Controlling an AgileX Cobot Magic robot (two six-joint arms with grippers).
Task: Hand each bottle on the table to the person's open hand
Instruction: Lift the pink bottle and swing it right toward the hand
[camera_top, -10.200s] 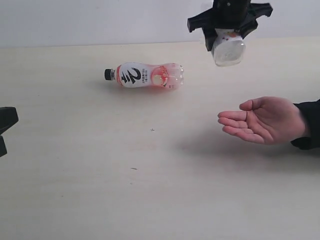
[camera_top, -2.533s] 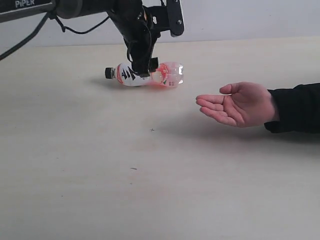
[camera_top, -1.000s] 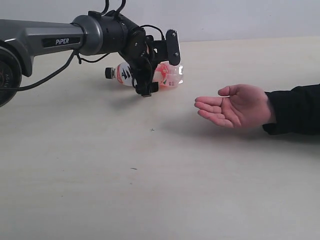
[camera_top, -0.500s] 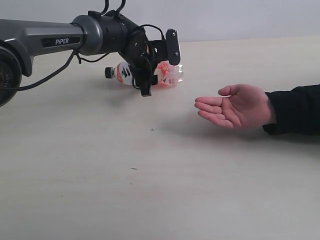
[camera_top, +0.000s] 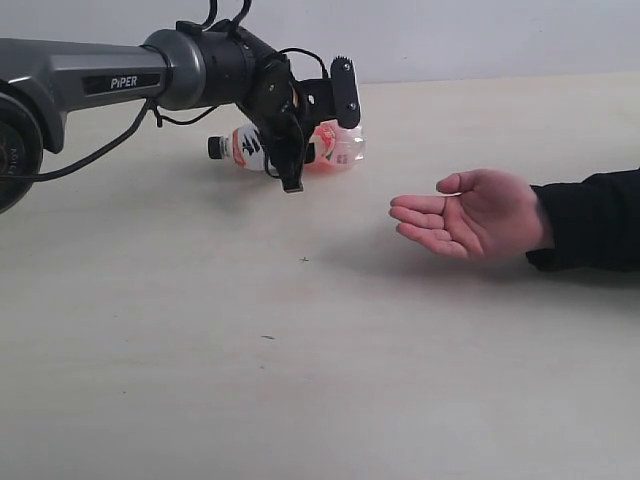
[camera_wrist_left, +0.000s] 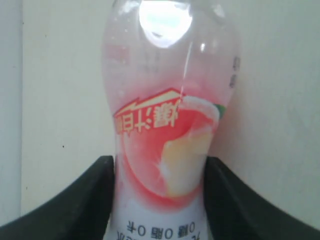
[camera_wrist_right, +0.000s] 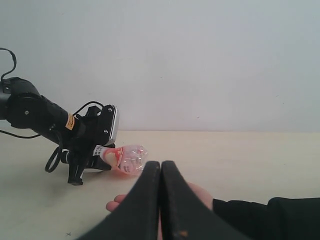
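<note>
The bottle (camera_top: 335, 146) is small and clear, with a black cap, a white label band with bold black strokes near the neck, and a pink-red wrap further down. In the left wrist view that wrap (camera_wrist_left: 167, 125) shows a pale peach and a jagged banner of yellow characters, and the clear base catches a bright glare. The bottle lies on its side on the far part of the table (camera_top: 300, 380), its cap towards the left of the exterior view and its base towards the open hand (camera_top: 478, 215). Whether it rests on the wood or is just off it cannot be told.

Counted: one bottle, one hand, two grippers. The hand is palm up with the fingers together, a black sleeve (camera_top: 590, 215) behind it, well apart from the bottle.

The left gripper (camera_top: 312, 140) is clamped across the bottle's middle — in the wrist view the black fingers (camera_wrist_left: 75, 200) press against both sides of the wrap. The right gripper (camera_wrist_right: 160, 167) has its two fingers pressed flat together with nothing between them; past them its camera sees the bottle (camera_wrist_right: 127, 159) and the left arm.

A second ago the left jaws stood wider, with the near finger clear of the bottle; it has since drawn in against it, and the cap has shifted slightly to the left. The hand has barely moved in that time. Some ten seconds ago the right gripper held a different bottle high above the hand — neither shows in the exterior view now.
</note>
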